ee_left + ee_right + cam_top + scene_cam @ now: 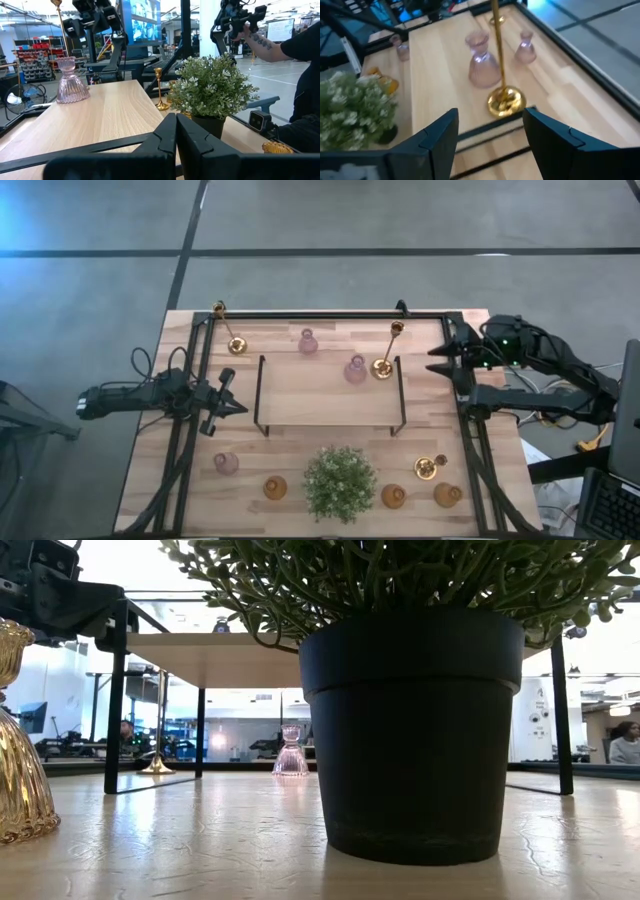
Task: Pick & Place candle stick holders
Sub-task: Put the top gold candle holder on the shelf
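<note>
On the black-framed wooden shelf (300,405) stand a tall brass candle stick holder (385,352) and a pink glass one (355,370). Another pink holder (308,342) and a brass one (232,330) stand farther back. Near the front edge sit a pink holder (226,463), amber ones (275,487) (393,496) (447,495) and a short brass one (430,468). My right gripper (490,135) hangs open just right of the shelf, short of the tall stick's round base (506,102). My left gripper (175,135) is shut and level at the shelf's left end.
A bushy green plant (340,480) in a black pot (410,730) stands at the front middle, between the amber holders. The shelf's black legs (402,395) and the table's black rail (465,420) leave the right arm free. A person (300,75) stands beyond the table.
</note>
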`<state>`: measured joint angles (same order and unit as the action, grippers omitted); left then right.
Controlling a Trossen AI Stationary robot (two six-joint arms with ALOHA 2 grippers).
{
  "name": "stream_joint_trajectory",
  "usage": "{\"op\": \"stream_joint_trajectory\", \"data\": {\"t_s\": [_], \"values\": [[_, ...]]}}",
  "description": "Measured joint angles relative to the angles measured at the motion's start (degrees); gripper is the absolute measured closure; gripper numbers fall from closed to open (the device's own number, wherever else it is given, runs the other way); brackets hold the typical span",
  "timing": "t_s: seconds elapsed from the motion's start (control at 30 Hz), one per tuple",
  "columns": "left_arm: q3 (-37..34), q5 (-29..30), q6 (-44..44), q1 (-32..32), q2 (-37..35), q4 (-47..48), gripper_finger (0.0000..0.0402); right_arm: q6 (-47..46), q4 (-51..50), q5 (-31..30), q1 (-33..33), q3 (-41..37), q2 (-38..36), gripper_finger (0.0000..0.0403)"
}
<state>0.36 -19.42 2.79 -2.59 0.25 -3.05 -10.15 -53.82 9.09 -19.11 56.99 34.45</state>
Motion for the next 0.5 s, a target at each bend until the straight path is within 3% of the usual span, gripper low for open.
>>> {"op": "stream_joint_trajectory", "data": {"t_s": [0.23, 0.5], "values": [[-0.01, 0.00, -0.01, 0.01, 0.00, 0.00, 0.0390, 2.21, -6.82, -0.10, -0.04, -0.02, -1.57, 0.0245], [-0.01, 0.00, -0.02, 0.02, 0.00, 0.01, 0.0390, 5.28, -7.68, -3.46, -0.02, -0.02, -2.22, 0.0378]]}}
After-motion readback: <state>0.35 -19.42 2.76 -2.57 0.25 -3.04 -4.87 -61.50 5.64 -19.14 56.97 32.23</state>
